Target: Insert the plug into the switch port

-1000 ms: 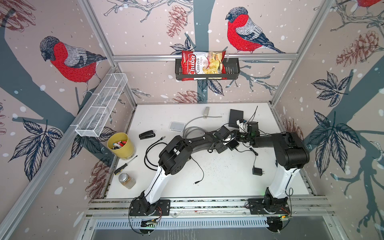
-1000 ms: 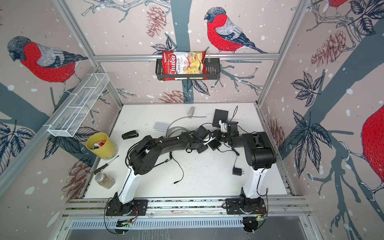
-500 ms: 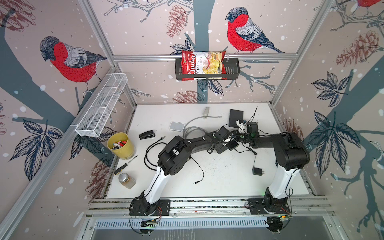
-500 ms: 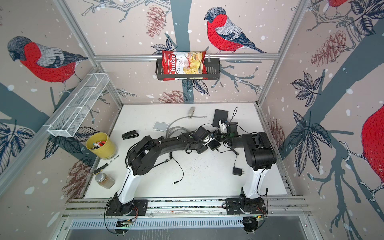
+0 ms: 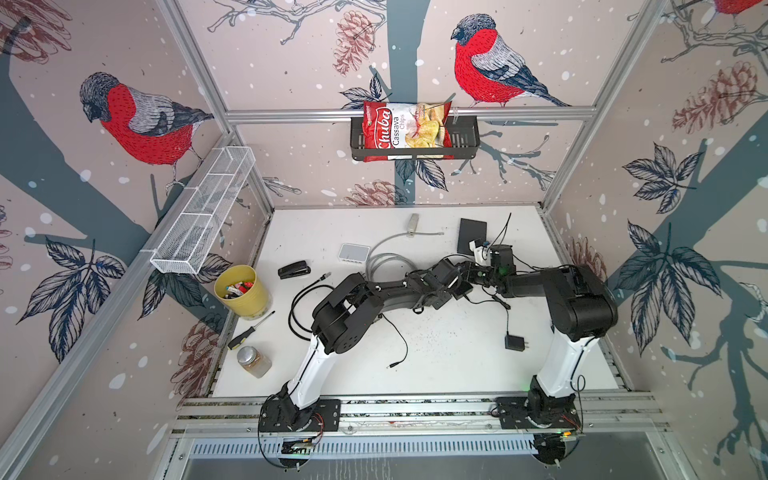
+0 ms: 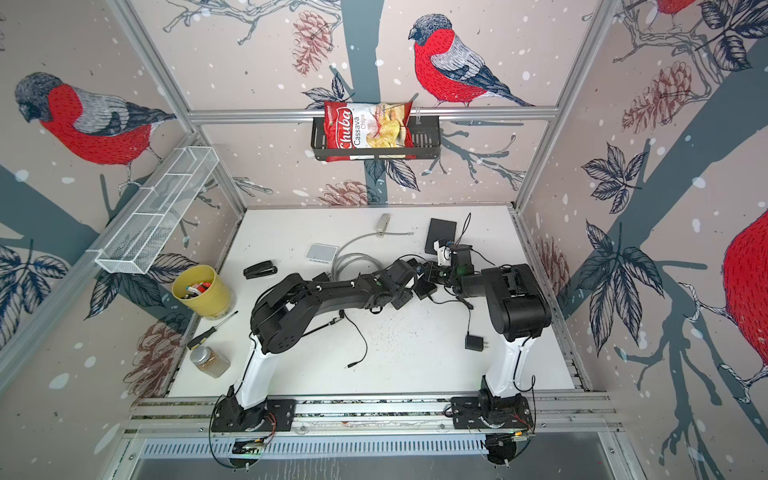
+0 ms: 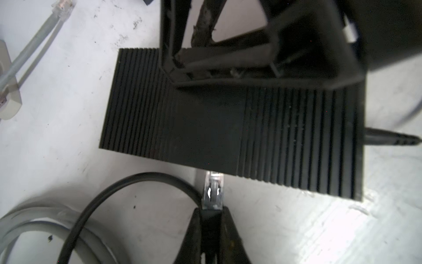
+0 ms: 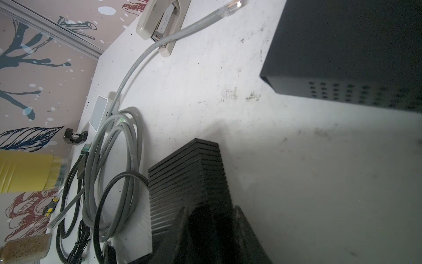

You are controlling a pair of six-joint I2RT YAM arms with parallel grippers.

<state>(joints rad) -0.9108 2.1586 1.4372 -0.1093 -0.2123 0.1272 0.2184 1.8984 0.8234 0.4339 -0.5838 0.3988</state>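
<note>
The black ribbed switch (image 7: 205,128) is tilted up on the white table. My left gripper (image 7: 211,209) is shut on the plug (image 7: 213,194), a clear connector on a black cable (image 7: 114,196). The plug's tip meets the switch's near edge; the port itself is hidden. My right gripper (image 8: 212,214) is part open around the switch (image 8: 189,178) at its far edge. In both top views the two grippers meet near the table's middle back, left gripper (image 5: 459,284) and right gripper (image 5: 478,276), and they cover most of the switch.
A larger black box (image 5: 472,237) sits just behind the grippers. A coiled grey cable (image 5: 386,264), white box (image 5: 354,252) and beige stapler (image 5: 412,222) lie behind on the left. A power adapter (image 5: 515,343) lies in front on the right, a yellow cup (image 5: 241,291) at the left edge.
</note>
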